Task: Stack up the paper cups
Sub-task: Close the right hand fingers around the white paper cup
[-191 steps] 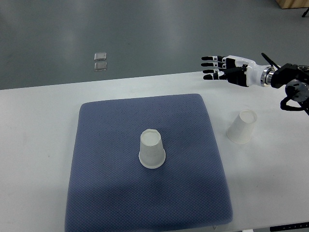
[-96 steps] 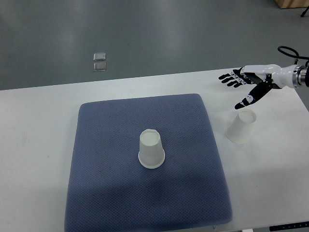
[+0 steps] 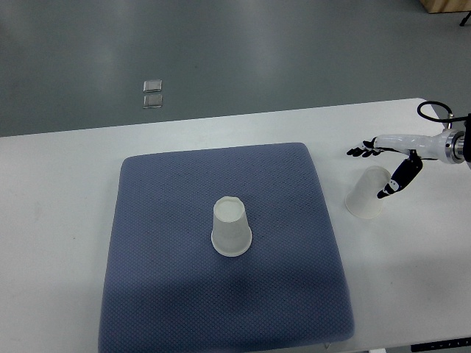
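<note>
Lowered since the earlier frame, our right hand spreads wide around the paper cup on the table; another cup stands inverted on the blue mat.

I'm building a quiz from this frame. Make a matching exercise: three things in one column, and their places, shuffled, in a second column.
Things:
1. cup on the mat
2. cup off the mat
3. right hand

Places:
A. on the bare white table, right of the blue mat
B. open, around the top of the right-hand cup
C. upside down, mid-mat

Pairs: 1-C, 2-A, 3-B
</note>
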Action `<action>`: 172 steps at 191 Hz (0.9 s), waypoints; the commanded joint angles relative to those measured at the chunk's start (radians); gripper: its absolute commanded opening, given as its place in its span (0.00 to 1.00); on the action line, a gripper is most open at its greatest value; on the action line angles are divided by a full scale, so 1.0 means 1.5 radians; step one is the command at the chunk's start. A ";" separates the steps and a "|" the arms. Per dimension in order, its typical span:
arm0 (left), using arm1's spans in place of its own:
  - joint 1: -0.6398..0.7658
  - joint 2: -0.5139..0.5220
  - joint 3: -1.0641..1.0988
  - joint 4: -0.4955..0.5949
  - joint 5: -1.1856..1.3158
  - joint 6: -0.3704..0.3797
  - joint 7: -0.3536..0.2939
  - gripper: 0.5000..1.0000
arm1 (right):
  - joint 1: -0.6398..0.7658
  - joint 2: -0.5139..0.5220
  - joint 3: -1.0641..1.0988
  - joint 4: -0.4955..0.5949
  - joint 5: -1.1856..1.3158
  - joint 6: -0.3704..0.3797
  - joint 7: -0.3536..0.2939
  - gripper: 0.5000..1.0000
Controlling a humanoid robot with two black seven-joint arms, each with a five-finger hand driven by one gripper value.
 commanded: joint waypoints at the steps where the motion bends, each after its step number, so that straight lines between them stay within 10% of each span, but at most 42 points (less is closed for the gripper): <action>1: 0.000 0.000 0.000 0.000 0.000 0.000 0.000 1.00 | -0.003 0.000 -0.026 0.000 -0.007 -0.035 0.000 0.87; 89: 0.000 0.000 0.000 0.000 0.000 0.000 0.000 1.00 | -0.016 0.001 -0.052 -0.004 -0.026 -0.089 0.000 0.80; 172: 0.000 0.000 0.000 0.000 0.000 0.000 0.000 1.00 | -0.016 0.001 -0.057 -0.003 -0.027 -0.089 0.000 0.45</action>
